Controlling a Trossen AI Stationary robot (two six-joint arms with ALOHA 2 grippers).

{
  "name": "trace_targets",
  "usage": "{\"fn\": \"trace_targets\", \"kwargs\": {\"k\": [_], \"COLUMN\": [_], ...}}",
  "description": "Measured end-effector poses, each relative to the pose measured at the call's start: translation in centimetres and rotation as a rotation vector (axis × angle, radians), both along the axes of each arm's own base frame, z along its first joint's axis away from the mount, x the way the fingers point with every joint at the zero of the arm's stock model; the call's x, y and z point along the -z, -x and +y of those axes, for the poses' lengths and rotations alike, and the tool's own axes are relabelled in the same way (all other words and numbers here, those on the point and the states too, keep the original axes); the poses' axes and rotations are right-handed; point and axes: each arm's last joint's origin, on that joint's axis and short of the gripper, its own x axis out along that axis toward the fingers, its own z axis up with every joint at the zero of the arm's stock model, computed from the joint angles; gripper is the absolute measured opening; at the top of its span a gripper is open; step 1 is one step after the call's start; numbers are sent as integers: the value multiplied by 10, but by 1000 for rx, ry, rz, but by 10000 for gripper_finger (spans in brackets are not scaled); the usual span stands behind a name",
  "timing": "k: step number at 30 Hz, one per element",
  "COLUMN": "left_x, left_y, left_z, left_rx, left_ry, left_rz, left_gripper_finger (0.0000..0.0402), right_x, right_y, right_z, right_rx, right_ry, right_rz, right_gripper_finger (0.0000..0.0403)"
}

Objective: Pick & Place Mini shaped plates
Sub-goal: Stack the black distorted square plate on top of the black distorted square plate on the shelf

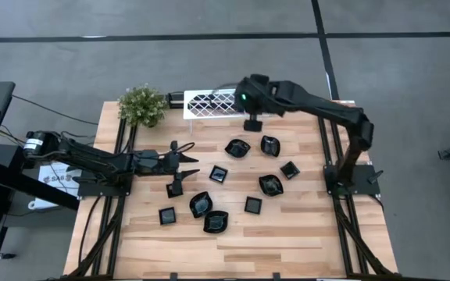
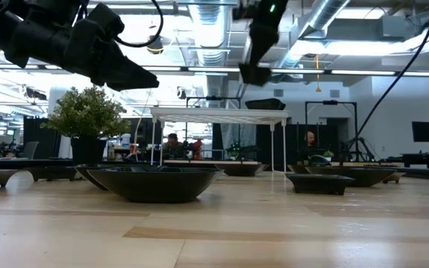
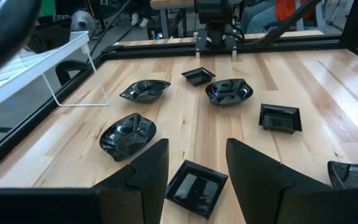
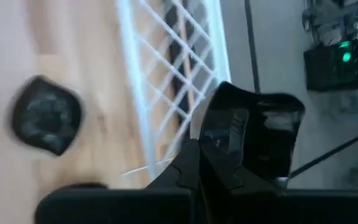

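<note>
The right gripper (image 1: 251,123) hangs just beside the white wire lattice rack (image 1: 209,102), its fingers clamped on a glossy black square plate (image 4: 253,134). Below the rack, ten more shiny black plates (image 1: 270,185) lie scattered on the pale wood-plank table (image 1: 303,234), some flat-edged squares, some with wavy rims. The left gripper (image 1: 187,160) hovers off to the rack's lower left, fingers apart, above a square plate (image 3: 197,186). A leafy potted plant (image 1: 142,105) stands left of the rack.
</note>
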Motion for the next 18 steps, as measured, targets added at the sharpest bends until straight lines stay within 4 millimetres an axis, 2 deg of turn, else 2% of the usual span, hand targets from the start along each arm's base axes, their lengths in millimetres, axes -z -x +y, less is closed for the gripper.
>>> {"fn": "trace_targets", "kwargs": {"k": [5, 9, 18], "left_x": [0, 0, 0], "left_y": [1, 1, 1], "left_z": [-1, -1, -1], "left_rx": [5, 5, 7], "left_ry": [1, 0, -7], "left_rz": [-3, -3, -2], "left_gripper_finger": [163, 163, 163], "right_x": [25, 42, 44], "right_y": [-3, -5, -5], "right_z": [-39, -54, -49], "right_rx": [72, 105, 102], "right_ry": [-29, -58, -73], "right_rz": [83, 144, 168], "right_gripper_finger": [0, 0, 0]}}
